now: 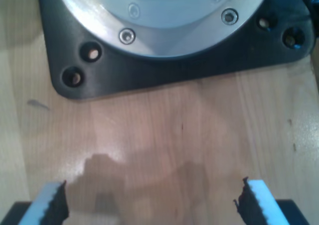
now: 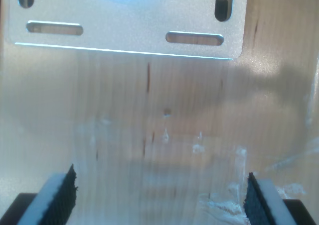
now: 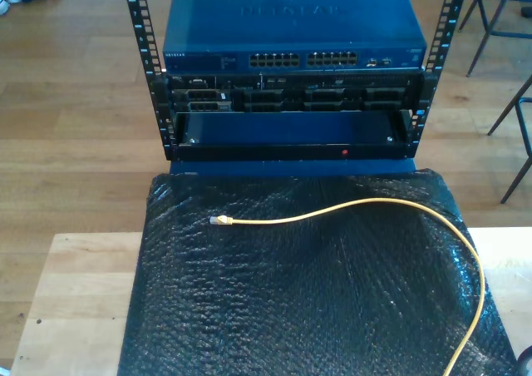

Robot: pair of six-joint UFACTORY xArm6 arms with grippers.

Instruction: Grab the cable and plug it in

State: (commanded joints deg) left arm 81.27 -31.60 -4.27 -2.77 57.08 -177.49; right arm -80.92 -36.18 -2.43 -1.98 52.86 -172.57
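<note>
**Cable lies loose, both grippers empty**

A blue network switch (image 3: 291, 27) sits in a rack (image 3: 291, 126) behind a black mat (image 3: 316, 309); the yellow cable (image 3: 399, 205) curves across the mat, its plug (image 3: 219, 220) toward the exterior view's left; my first gripper (image 1: 149, 205) and my second gripper (image 2: 162, 197) hang spread wide over bare wood, holding nothing.
</note>
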